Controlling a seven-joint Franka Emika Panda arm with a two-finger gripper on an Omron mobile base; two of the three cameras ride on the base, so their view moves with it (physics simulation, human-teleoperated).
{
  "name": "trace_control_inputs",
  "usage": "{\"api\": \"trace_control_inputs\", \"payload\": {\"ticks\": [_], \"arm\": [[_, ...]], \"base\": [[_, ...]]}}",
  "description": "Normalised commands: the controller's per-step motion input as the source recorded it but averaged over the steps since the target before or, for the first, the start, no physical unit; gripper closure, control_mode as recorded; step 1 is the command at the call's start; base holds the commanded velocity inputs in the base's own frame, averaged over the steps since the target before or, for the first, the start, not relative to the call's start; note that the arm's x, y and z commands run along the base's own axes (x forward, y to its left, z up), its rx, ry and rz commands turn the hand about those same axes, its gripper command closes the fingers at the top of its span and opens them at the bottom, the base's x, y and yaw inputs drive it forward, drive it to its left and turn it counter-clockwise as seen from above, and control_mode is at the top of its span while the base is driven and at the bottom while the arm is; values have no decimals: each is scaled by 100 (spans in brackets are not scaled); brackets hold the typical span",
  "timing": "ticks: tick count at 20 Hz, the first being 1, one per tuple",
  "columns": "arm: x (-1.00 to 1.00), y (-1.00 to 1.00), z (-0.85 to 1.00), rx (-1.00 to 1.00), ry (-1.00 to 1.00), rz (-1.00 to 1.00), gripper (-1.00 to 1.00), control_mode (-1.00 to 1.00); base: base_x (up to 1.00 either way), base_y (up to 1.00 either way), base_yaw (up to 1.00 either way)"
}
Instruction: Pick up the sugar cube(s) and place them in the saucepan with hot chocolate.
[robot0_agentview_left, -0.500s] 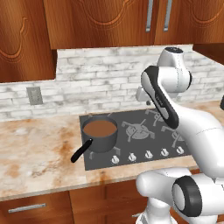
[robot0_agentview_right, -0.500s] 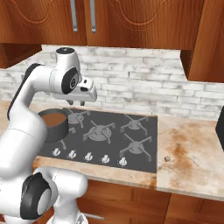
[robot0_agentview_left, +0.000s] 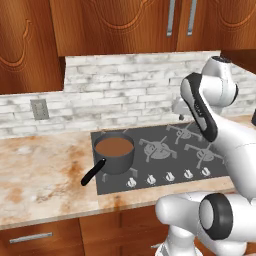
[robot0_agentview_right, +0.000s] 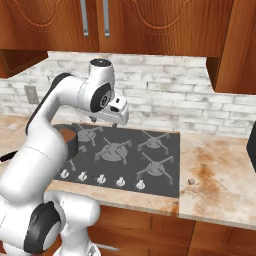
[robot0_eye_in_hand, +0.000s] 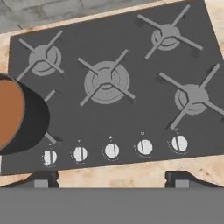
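Since half a second ago we note the arm has swung right over the cooktop (robot0_agentview_right: 131, 159); pan and cube lie as before.

Pan (robot0_agentview_left: 114, 152): on the front left burner, brown liquid inside, black handle (robot0_agentview_left: 92, 173) pointing out over the left counter. The left base view gives us the pan whole. In the right base view the arm covers most of it and we get a slice of rim and liquid (robot0_agentview_right: 67, 134). In the hand view it sits cut off at the left edge (robot0_eye_in_hand: 19, 116).

Cube (robot0_agentview_right: 190, 181): a small speck on the counter just right of the cooktop's front right corner, well apart from the pan. The right base view is where we see it.

Gripper (robot0_eye_in_hand: 111, 180): tips stand wide apart with nothing between them, hanging above the cooktop's front edge. The hand view looks down on five knobs (robot0_eye_in_hand: 112, 150) in a row. In the right base view the hand (robot0_agentview_right: 118, 112) hangs in line with the centre burner.
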Motion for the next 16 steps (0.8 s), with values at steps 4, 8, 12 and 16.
{"api": "trace_control_inputs", "payload": {"ticks": [4, 8, 12, 16], "arm": [[-11, -96, -46, 17, 10, -44, -100, -100], [-2, -98, -51, 6, 10, -33, -100, -100], [0, -100, -62, 7, 12, -7, -100, -100], [15, -100, -57, 1, 23, 0, -100, -100]], "base": [[0, 0, 0], [0, 0, 0], [0, 0, 0], [0, 0, 0]]}}
